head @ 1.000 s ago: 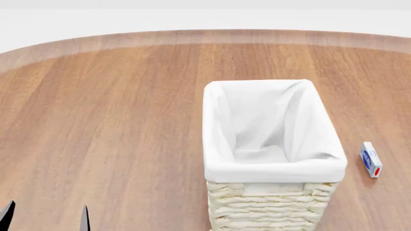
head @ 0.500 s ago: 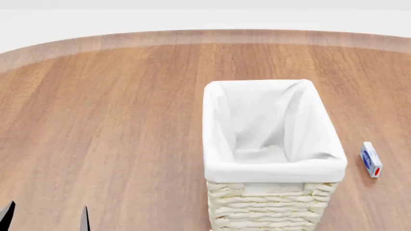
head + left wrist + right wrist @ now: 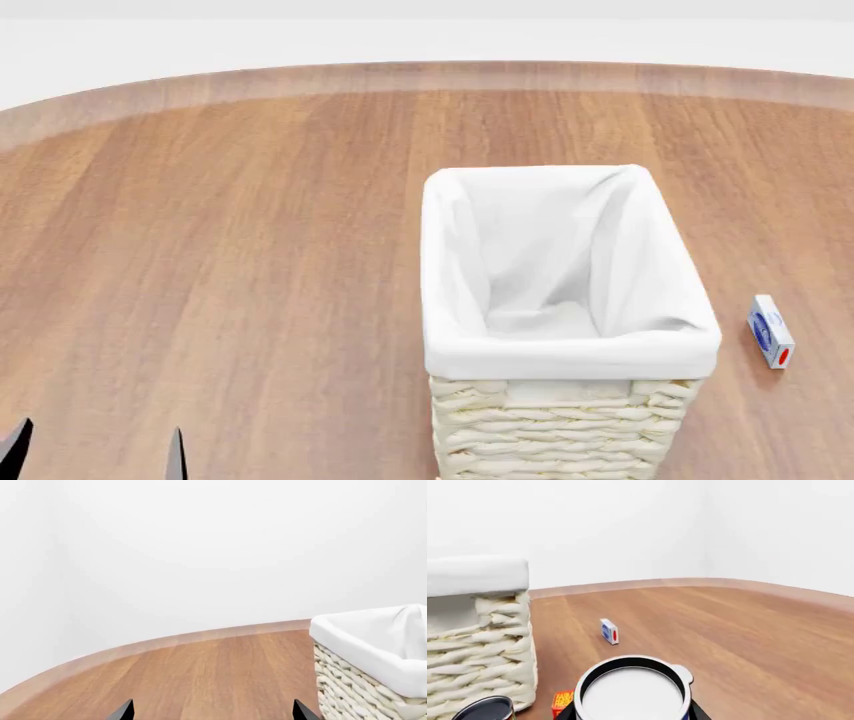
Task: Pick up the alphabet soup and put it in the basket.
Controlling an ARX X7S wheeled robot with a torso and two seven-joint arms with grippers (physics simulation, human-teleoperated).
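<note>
The alphabet soup [image 3: 630, 692] shows only in the right wrist view, as a white round top with a dark rim and a sliver of blue label. My right gripper [image 3: 629, 714] is shut on it, its black fingers tight against both sides of the can. The basket [image 3: 574, 350], cream woven with a white cloth lining, stands mid-table and holds nothing; it is close beside the can as the basket [image 3: 474, 575], and off to one side of the left gripper as the basket [image 3: 373, 650]. My left gripper [image 3: 94, 455] [image 3: 213, 712] is open over bare wood at the near left.
A small blue-and-white box [image 3: 770, 331] [image 3: 608, 631] lies on the wood to the right of the basket. A dark-topped can [image 3: 487, 710] and an orange packet [image 3: 562, 702] sit at the basket's foot near my right gripper. The round table's far edge [image 3: 427, 75] curves behind.
</note>
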